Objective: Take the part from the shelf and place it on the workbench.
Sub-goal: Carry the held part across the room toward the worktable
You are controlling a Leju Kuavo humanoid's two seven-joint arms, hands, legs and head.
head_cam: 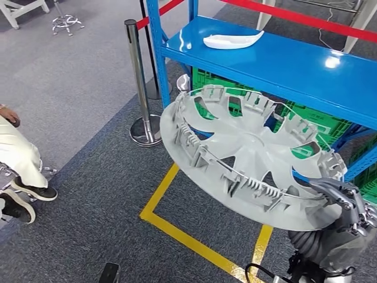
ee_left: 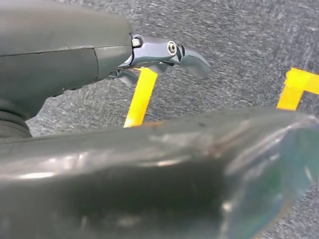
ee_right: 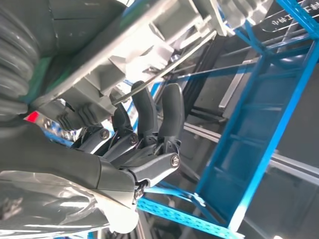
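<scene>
Lower right, the right hand [head_cam: 351, 206] grips the grey wheel cover [head_cam: 249, 159] by its rim, fingers [ee_right: 171, 112] curled over the top of it. Left hand [ee_left: 165, 52] hangs empty, fingers loosely extended. Beyond, the blue shelf [head_cam: 284, 59]. Best keep that cover level while turning away.

Printed characters on a sign, top right in the right wrist view.

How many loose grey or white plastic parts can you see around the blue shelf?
2. The grey wheel cover is held at its rim by the right hand; a white part lies on the blue shelf. Others may be hidden.
</scene>
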